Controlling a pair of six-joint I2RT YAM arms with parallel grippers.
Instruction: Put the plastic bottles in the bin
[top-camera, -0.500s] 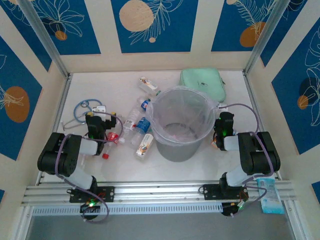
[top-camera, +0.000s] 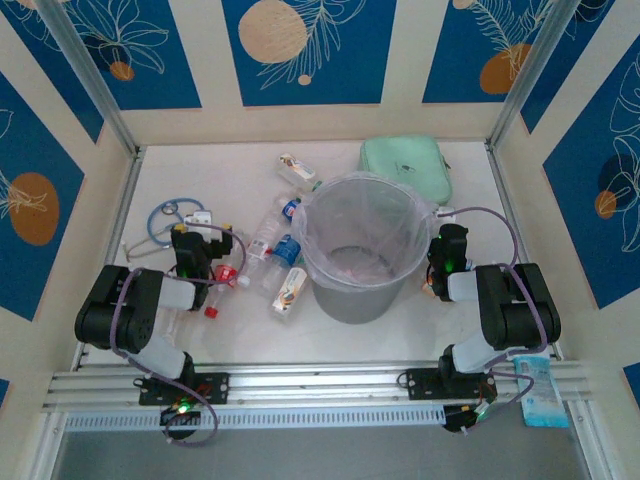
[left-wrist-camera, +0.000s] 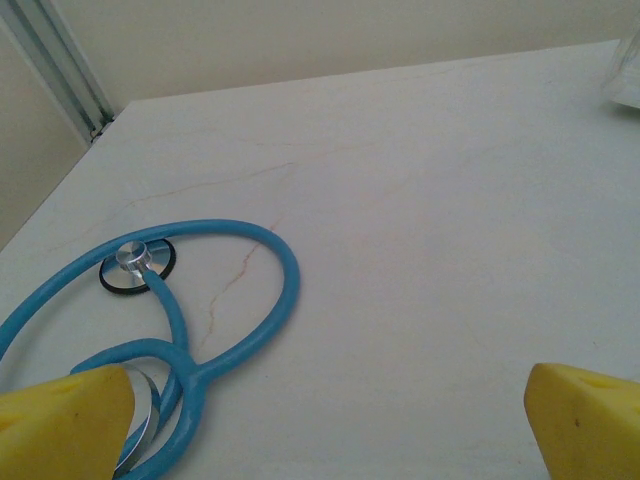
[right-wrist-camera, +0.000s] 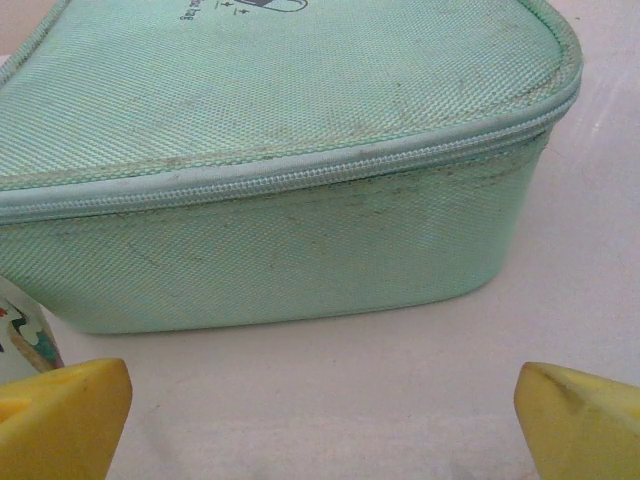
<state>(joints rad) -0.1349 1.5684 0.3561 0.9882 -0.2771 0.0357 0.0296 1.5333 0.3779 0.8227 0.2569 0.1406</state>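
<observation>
Over on the left, the left gripper (left-wrist-camera: 320, 425) hangs low, jaws wide and empty, just by the blue stethoscope (left-wrist-camera: 215, 330) and close to the side wall. The plastic bottles (top-camera: 265, 242) lie scattered on the counter (top-camera: 230, 165) between it and the bin (top-camera: 355, 298). As far as I can see, none is binned yet, so the whole job is left. The right gripper (right-wrist-camera: 320, 420), jaws also wide, faces the green pouch (right-wrist-camera: 280, 150), squeezed between the bin and the counter's right edge.
</observation>
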